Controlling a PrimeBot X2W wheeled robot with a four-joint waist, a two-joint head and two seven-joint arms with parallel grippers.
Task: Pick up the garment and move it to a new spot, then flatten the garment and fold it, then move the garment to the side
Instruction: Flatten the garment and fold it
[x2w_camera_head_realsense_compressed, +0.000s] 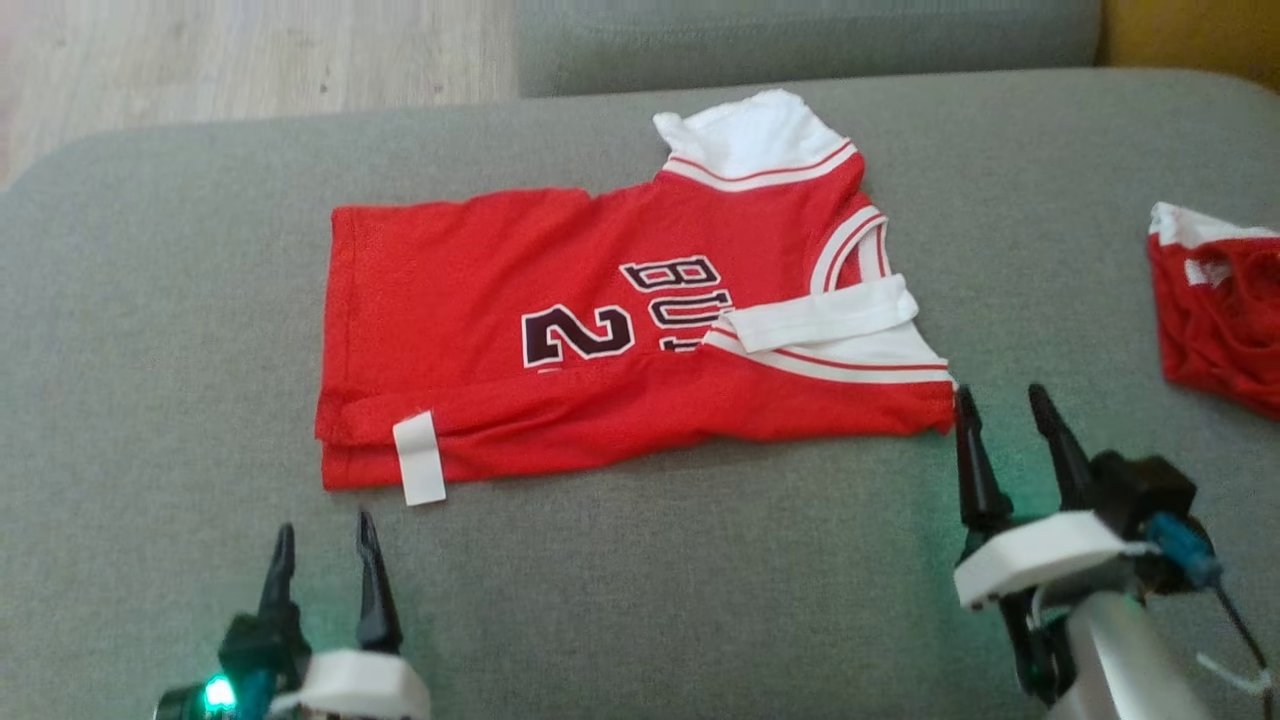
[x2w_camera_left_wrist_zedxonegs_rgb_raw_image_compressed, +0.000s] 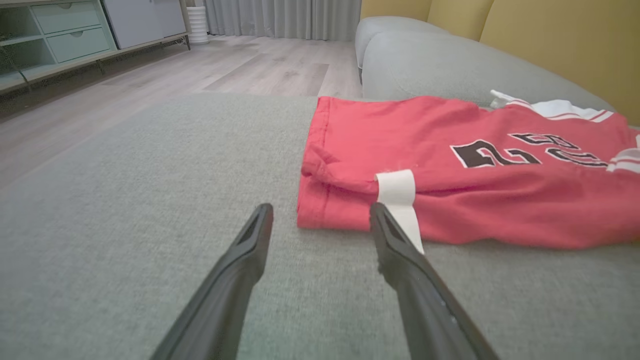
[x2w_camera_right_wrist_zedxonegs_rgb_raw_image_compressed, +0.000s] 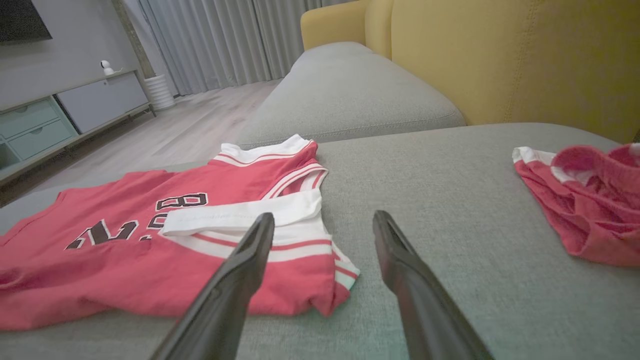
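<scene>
The garment is a red basketball jersey with white trim, dark lettering and a number. It lies on the grey sofa cushion with its near long edge folded over toward the middle and a white tag sticking out at the near left corner. My left gripper stands open just short of that corner, empty; in the left wrist view the garment lies just beyond the left gripper. My right gripper is open and empty at the near right corner; the garment lies left of the right gripper.
A second red and white piece of clothing lies crumpled at the cushion's right side. Another grey cushion and a yellow sofa back lie beyond. Wooden floor and a low cabinet lie off the cushion's left.
</scene>
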